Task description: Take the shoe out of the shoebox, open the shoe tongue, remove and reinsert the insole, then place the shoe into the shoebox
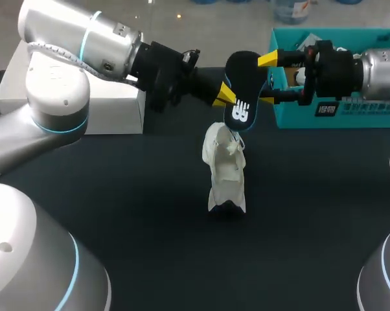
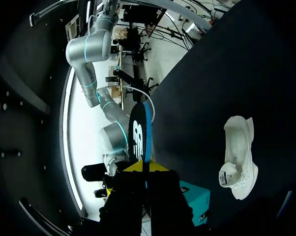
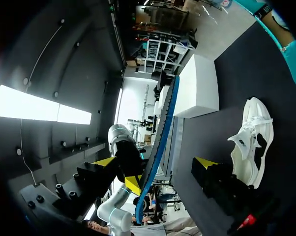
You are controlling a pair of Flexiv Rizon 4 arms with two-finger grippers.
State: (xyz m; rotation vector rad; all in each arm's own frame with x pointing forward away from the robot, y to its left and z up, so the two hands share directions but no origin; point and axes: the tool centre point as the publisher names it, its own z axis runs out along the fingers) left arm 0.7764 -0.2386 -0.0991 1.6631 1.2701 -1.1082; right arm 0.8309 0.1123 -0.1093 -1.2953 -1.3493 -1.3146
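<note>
Head view: the teal shoebox (image 1: 350, 120) sits at the tabletop's (image 1: 117, 207) far right edge and a white box (image 1: 111, 107) at far left. The white shoe (image 1: 225, 165) is mid-table, well apart from both. Above the shoe, the dark insole (image 1: 240, 84) hangs in the air between the 2 arms. The left gripper (image 1: 223, 95) has its fingers pinched on the insole's near edge. The right gripper (image 1: 267, 80) holds its fingers spread wide around the insole's other side; the right wrist view shows a gap at each finger.
</note>
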